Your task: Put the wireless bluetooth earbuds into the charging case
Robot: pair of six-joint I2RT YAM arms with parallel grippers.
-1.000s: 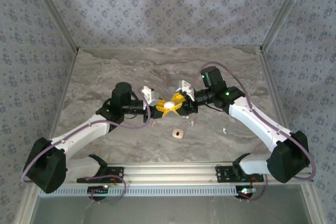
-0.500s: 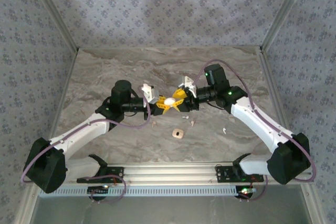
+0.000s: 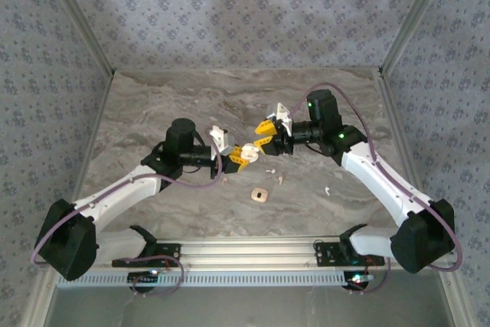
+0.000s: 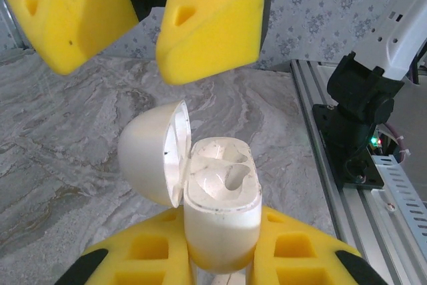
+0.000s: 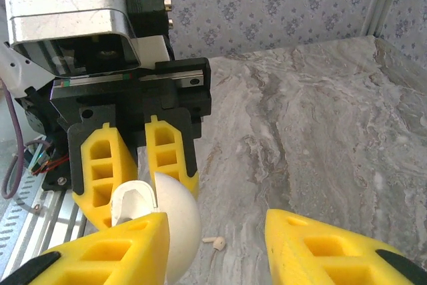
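- Tan square (image 3: 260,195): one, lying nearest the arm bases.
- Earbuds (image 3: 281,181): four specks counted on the table (image 3: 153,112), none in the case.
- Charging case (image 4: 221,205): one, lid open, clamped in the left gripper (image 3: 242,155); best kept upright and steady.
- Right gripper (image 3: 263,134): jaws spread, empty; it should pick one earbud and align its stem with a well.

I view the whole surface (image 3: 153,112) from a fixed camera high behind its near edge. My two wrist cameras look along their jaws, facing each other at close range; both share the open charging case (image 4: 220,211).
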